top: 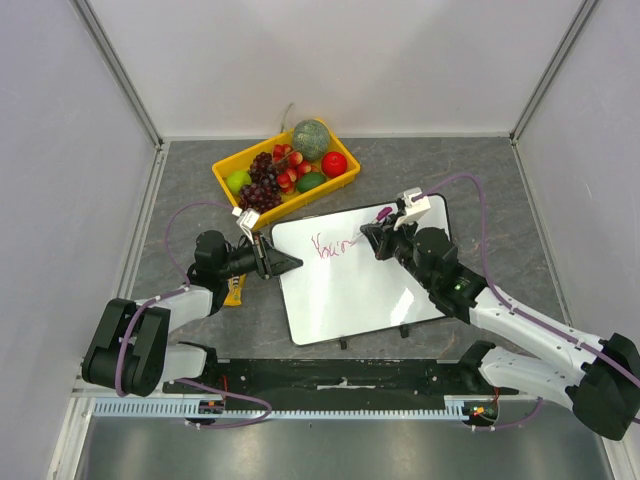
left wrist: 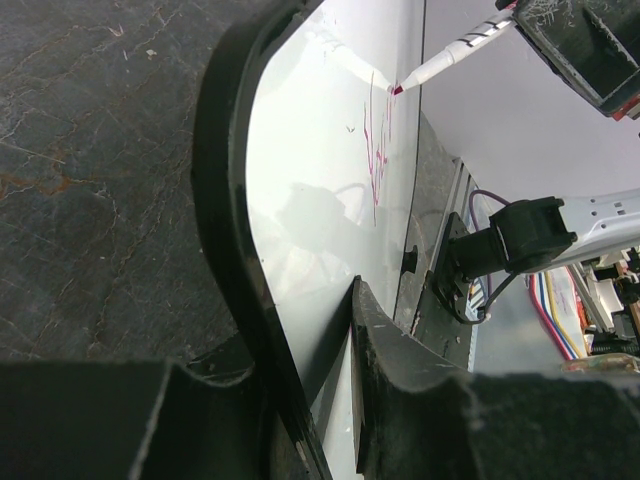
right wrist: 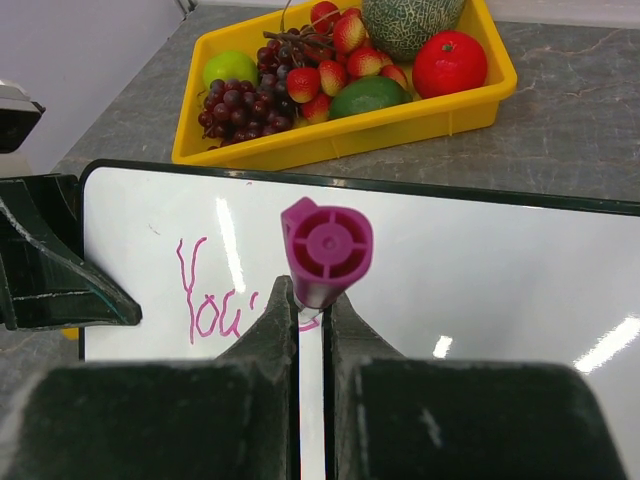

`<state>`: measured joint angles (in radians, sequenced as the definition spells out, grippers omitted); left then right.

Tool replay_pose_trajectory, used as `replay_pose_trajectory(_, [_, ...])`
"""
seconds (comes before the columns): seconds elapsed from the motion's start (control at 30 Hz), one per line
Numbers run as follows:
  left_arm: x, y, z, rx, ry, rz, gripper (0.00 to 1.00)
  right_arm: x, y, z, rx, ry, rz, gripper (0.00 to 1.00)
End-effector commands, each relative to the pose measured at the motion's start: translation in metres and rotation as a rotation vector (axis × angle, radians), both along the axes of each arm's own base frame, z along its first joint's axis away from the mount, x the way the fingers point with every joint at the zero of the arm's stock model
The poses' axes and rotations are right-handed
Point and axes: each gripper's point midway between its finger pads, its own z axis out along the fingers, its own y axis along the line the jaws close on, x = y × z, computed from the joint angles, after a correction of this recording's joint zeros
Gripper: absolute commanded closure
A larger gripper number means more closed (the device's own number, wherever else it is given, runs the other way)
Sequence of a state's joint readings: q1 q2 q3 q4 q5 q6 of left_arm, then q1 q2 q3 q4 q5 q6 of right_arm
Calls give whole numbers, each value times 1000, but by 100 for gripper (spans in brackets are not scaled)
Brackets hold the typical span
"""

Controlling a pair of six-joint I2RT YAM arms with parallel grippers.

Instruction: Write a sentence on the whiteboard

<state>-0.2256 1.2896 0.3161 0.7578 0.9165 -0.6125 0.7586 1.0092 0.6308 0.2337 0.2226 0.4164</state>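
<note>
The whiteboard (top: 350, 290) stands tilted in the middle of the grey bench (top: 480, 170), turned slightly askew. The left pincer (top: 288, 263) is clamped narrowly over the board's left edge, one finger above the surface and one below. The right pincer (right wrist: 310, 300) is shut tight on a marker (right wrist: 325, 250) with a magenta end, whose tip meets the board at the right end of the pink lettering (top: 333, 243) near the far edge. A yellow tray (top: 225, 180) of fruit sits just beyond the board's far left corner.
</note>
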Motion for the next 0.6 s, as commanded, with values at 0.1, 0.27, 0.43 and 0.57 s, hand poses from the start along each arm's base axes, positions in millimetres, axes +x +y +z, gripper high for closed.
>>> replay_pose_trajectory(0.1, [1,3,-27,110,-80,-7,98,-5,-2,-10,-17,29,14,100])
replay_pose_trajectory(0.27, [1,3,-26,110,-80,-7,98,-8,-3,-16,-23,43,25,100])
replay_pose_trajectory(0.43, [1,3,-26,110,-81,-7,98,-12,-6,-21,-31,52,25,100])
replay_pose_trajectory(0.57, [1,3,-26,110,-80,-7,98,-13,-11,-24,-41,54,12,100])
